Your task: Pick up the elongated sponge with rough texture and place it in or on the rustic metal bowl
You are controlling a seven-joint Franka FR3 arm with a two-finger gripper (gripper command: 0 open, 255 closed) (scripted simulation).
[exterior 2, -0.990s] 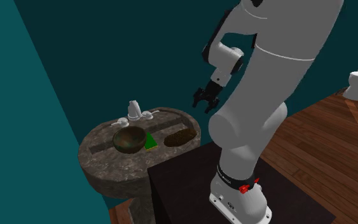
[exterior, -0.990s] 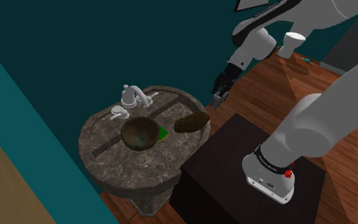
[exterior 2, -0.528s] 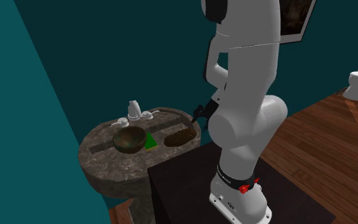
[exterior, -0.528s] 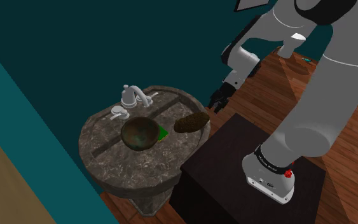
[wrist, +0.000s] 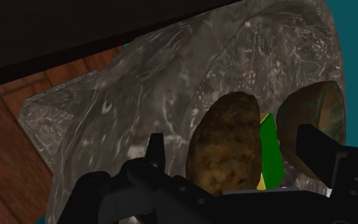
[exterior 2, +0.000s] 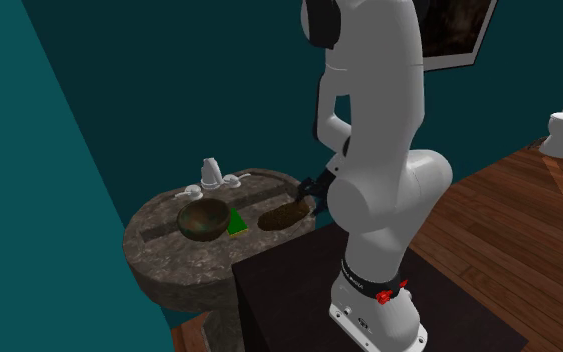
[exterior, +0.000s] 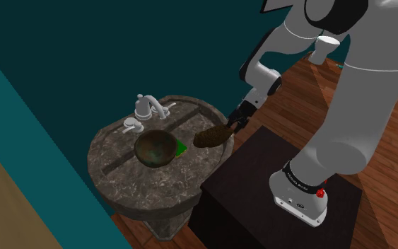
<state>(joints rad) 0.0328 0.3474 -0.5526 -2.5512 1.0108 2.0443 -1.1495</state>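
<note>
Hovering low over the stone basin [exterior: 119, 177], the gripper [exterior: 232, 126] holds its fingers [wrist: 155, 147] spread apart. The brown, rough sponge [wrist: 225, 153] lies between them, touching neither. It rests on the basin's top just beside a green wedge [exterior: 181, 148], with the dark bowl [exterior: 155, 148] on the wedge's other side.

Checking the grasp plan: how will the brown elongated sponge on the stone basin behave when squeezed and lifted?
The sponge looks pitted and rough, so it probably won't slip. As a sponge it likely compresses and weighs little. It lies flat on the basin, so rolling seems unlikely.
</note>
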